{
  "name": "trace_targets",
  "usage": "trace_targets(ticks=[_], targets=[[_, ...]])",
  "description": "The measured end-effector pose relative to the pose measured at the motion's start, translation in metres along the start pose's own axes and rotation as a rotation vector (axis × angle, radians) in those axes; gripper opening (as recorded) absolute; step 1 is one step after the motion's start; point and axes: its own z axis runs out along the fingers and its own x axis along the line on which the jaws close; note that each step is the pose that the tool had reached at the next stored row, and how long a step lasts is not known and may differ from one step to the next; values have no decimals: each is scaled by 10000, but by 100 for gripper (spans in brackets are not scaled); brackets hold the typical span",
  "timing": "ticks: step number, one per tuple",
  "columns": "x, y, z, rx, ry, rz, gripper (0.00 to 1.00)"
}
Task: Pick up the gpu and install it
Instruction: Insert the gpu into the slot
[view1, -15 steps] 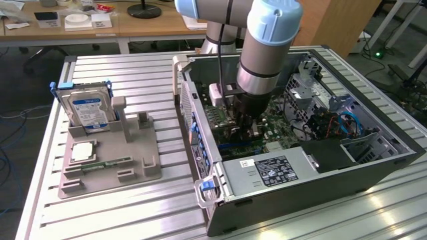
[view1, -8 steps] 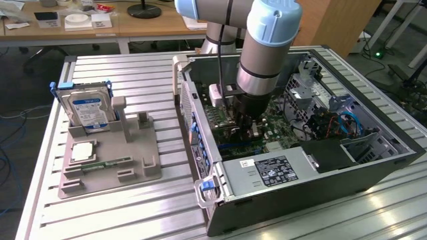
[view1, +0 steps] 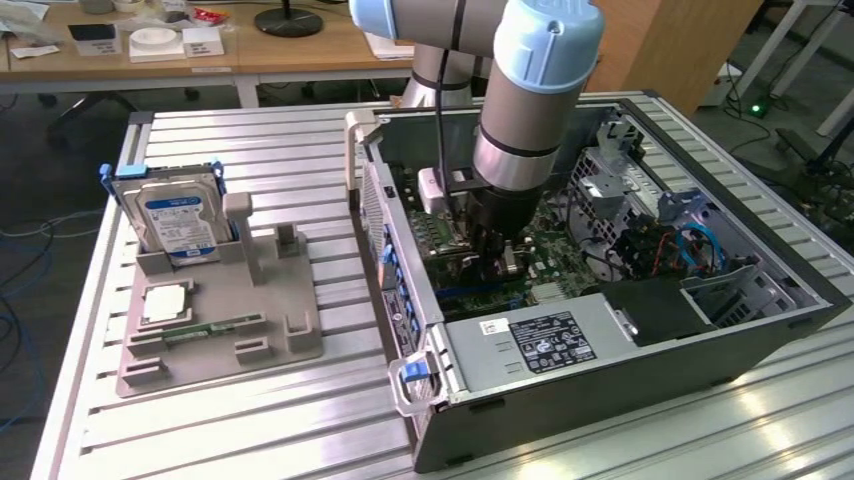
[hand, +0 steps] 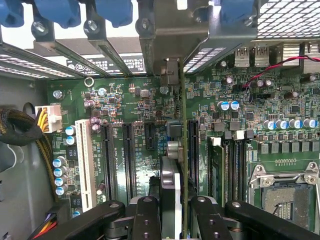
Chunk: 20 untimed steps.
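Note:
The gpu (hand: 175, 132) shows edge-on in the wrist view, a thin board standing upright over the green motherboard (hand: 130, 100) among the black expansion slots (hand: 128, 155). Its pale metal end bracket (hand: 170, 72) reaches the rear slot openings of the case. My gripper (hand: 172, 220) is shut on the card, one black finger (hand: 146, 217) on each side of it. Whether the card sits in a slot I cannot tell. In the exterior view the gripper (view1: 491, 262) is lowered deep inside the open computer case (view1: 747, 330), straight down over the motherboard.
A grey fixture (view1: 267, 345) on the exterior view's left holds a silver hard drive with a blue label (view1: 180, 222), a small green memory stick (view1: 200, 330) and a square chip (view1: 163, 303). The power supply (view1: 534, 345), cables (view1: 694, 250) and the drive cage crowd the case.

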Motion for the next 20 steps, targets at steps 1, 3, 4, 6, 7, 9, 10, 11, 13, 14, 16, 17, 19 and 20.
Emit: trace_targets(ticks=[1,3,4,6,7,9,10,11,13,14,16,17,19,20], targets=[[0,0,0,0,0,0,28],[0,0,7,0,2,0,28],[1,1,13,-1,6,-1,28],[2,1,22,0,4,-1,28],[2,1,24,-1,4,-1,28],[1,2,25,-1,3,0,28],[1,1,26,0,2,0,28],[1,1,26,0,2,0,28],[1,1,26,0,1,0,28],[1,1,26,0,1,0,28],[1,2,26,1,1,-1,28],[1,5,26,3,0,-2,28],[1,14,26,3,-2,-7,28],[2,19,26,2,-2,-9,28]])
